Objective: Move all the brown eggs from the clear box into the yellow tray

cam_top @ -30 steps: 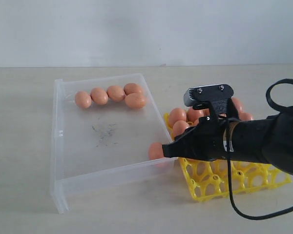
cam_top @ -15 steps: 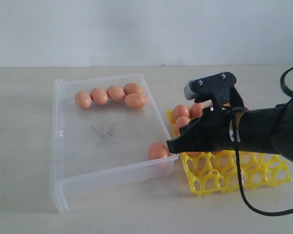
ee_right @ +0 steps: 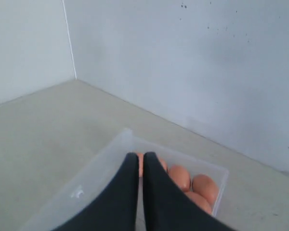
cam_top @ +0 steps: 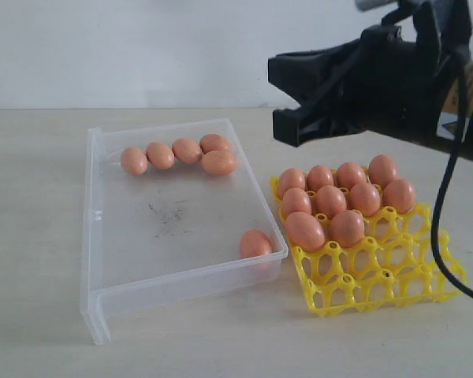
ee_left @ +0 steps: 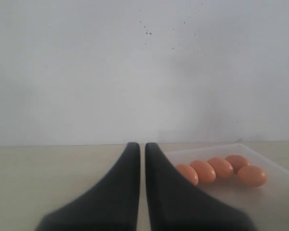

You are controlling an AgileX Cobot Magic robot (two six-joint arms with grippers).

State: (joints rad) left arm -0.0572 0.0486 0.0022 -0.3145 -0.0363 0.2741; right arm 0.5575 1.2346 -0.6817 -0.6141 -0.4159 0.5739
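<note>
Bare lab-like robot test bench; plain beige tabletop [cam_top: 31, 236]; blank white wall [cam_top: 142, 47]; cabled black arm [cam_top: 378, 87]

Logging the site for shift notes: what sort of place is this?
Probably a bare test bench, not a kitchen: plain beige tabletop, blank white wall, with a clear plastic box and yellow plastic egg tray set out.

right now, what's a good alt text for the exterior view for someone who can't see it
A shallow clear plastic box on a beige table holds six orange-brown oval eggs, five at its far end and one in the near right corner. Beside it, a bright yellow plastic egg tray holds ten more; a black tool hangs above.
</note>
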